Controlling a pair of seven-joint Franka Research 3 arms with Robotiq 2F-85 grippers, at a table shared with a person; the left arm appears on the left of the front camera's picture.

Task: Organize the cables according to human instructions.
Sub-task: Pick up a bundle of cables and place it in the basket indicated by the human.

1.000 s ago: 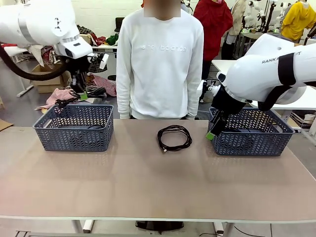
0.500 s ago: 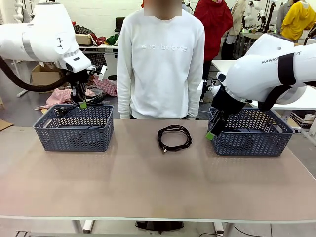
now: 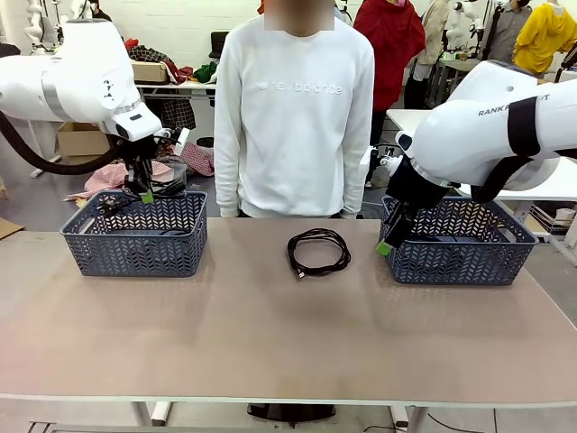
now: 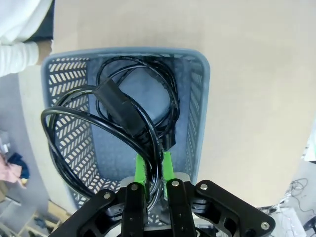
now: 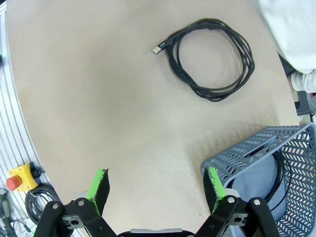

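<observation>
The left pincer (image 4: 153,165) is clenching a black cable (image 4: 123,106), which is looping just beyond it over the basket (image 4: 200,113). The right pincer (image 5: 157,173) is gaping empty, with a coiled cable (image 5: 212,95) lying ahead of it on the surface (image 5: 98,98).

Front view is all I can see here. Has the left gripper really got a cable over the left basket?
Observer: Yes, the left gripper is shut on a plug-ended cable dangling over the left basket.
Operator: Anything in that basket already?
Observer: One coiled cable lies inside it.
Operator: And the right gripper?
Observer: It is open above the table, beside the right basket.
</observation>
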